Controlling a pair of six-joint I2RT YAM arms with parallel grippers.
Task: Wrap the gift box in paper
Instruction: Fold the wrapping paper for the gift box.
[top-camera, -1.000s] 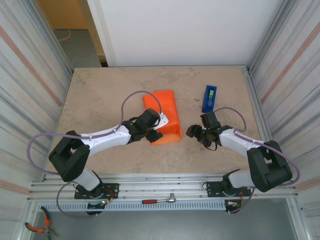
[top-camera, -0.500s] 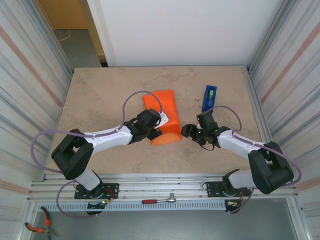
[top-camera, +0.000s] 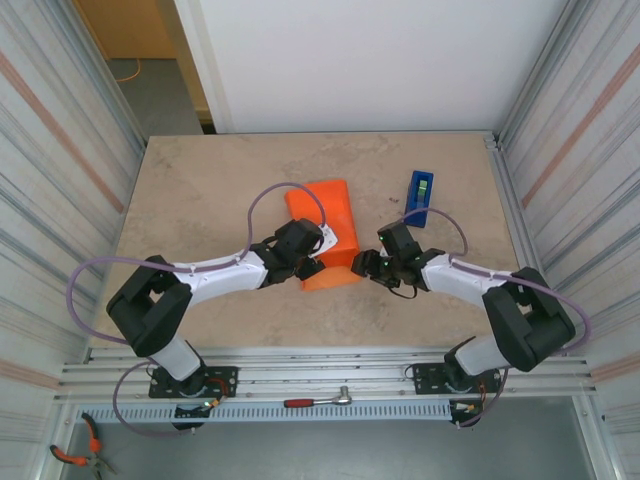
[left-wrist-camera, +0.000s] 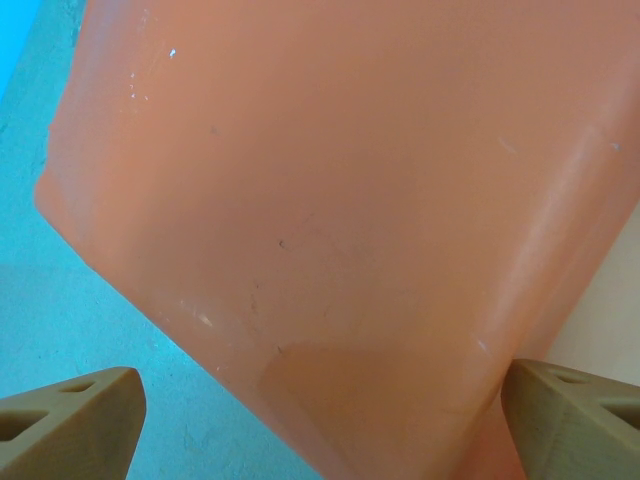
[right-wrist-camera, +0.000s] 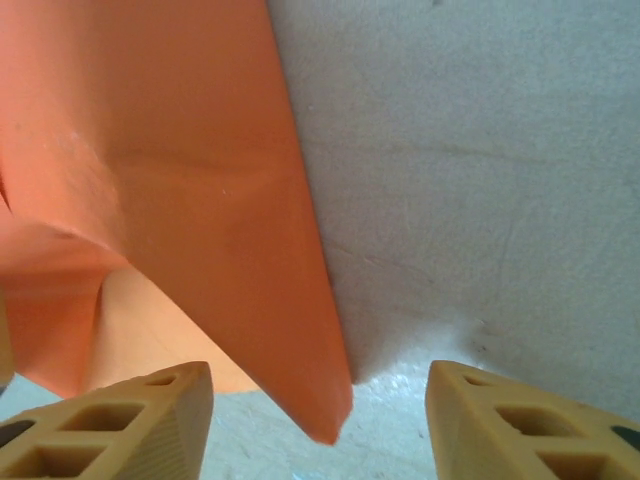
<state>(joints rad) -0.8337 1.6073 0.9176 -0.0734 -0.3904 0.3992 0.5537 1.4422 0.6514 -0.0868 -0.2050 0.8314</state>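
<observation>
An orange paper (top-camera: 335, 215) lies folded into a humped bundle near the middle of the tabletop (top-camera: 200, 190), its long side running from the far edge toward the near edge. The gift box cannot be told apart from the sheet that covers it. The left gripper (top-camera: 314, 257) hangs over the near left part of the bundle. In the left wrist view its tan fingers (left-wrist-camera: 70, 420) stand spread wide at the lower corners. One is over bare tabletop (left-wrist-camera: 60, 300), which looks blue-tinted there. The other is at the paper's right border, and the smooth, slightly dented paper (left-wrist-camera: 330, 200) fills the space between and beyond them. Nothing is pinched. The right gripper (top-camera: 360, 264) sits low at the bundle's near right corner. In the right wrist view its fingers (right-wrist-camera: 130, 420) are parted, and a pointed corner of the paper (right-wrist-camera: 180, 180) reaches down into the gap without touching either finger. Under that flap a paler orange surface shows inside the fold, and grey marbled tabletop (right-wrist-camera: 480, 150) lies to the right. A blue tape dispenser (top-camera: 419, 197) stands between the bundle and the right edge, apart from both grippers.
</observation>
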